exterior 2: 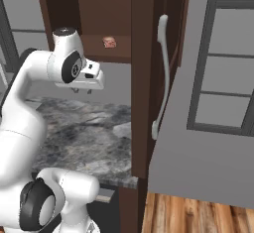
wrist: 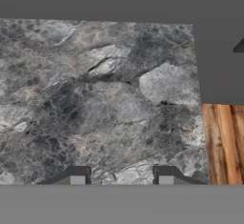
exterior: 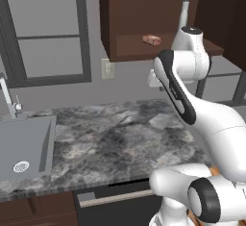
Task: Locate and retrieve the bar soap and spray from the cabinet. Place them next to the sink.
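Observation:
The bar soap (exterior: 152, 39) (exterior 2: 109, 42), a small reddish block, lies on the shelf bottom of the dark wooden cabinet (exterior: 129, 13) (exterior 2: 94, 9), whose door stands open. My gripper (exterior 2: 82, 90) (wrist: 121, 176) hangs below and in front of that shelf, pointing down at the marble counter. It is open, its two fingertips (wrist: 77, 176) apart with nothing between them. The sink (exterior: 41, 138), a grey basin with a round drain, is at the far left of the counter. The spray is out of view.
The open cabinet door (exterior 2: 143, 78) with a long pale handle (exterior 2: 161, 73) juts out to the right of the arm. The marble counter (exterior: 115, 133) (wrist: 95, 99) stretches from sink to cabinet. A thin faucet (exterior: 6, 93) rises behind the basin. Windows flank the cabinet.

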You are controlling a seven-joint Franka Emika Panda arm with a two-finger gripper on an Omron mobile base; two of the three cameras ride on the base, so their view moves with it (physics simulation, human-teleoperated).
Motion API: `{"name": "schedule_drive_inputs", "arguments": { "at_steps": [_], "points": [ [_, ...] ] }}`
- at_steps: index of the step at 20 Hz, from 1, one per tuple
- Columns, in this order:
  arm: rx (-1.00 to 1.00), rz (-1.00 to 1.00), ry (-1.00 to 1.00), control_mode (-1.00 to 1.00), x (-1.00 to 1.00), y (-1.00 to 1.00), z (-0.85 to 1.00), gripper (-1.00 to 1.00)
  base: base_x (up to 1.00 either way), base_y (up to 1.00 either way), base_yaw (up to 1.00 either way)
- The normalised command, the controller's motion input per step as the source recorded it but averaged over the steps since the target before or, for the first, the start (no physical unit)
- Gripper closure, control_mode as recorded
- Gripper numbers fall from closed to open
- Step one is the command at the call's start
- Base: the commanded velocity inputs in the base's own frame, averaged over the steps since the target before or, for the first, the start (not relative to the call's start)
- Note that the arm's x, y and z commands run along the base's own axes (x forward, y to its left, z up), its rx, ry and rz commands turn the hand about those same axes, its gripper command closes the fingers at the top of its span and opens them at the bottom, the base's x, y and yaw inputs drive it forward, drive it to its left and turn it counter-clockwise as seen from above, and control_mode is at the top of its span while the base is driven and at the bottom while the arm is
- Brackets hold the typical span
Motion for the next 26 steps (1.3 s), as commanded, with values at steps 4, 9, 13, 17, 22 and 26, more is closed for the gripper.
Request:
{"name": "schedule_drive_inputs", "arguments": {
  "at_steps": [4,9,13,17,22,26],
  "points": [
    [0.00,-0.02,-0.09,-1.00,-0.12,0.00,0.00,-1.00,0.00,0.00,0.00],
    [-0.03,-0.17,-0.08,-1.00,-0.12,-0.07,-0.01,-1.00,0.00,0.00,0.00],
    [-0.05,-0.29,-0.05,-1.00,-0.04,-0.01,0.00,-1.00,0.00,0.00,0.00],
    [0.00,-0.25,-0.11,-1.00,-0.13,0.00,0.07,-1.00,0.00,0.00,0.00],
    [0.00,-0.17,-0.10,-1.00,-0.10,-0.13,0.08,-1.00,0.00,0.00,0.00],
    [0.00,-0.13,-0.06,-1.00,-0.03,-0.17,0.07,-1.00,0.00,0.00,0.00]
  ]
}}
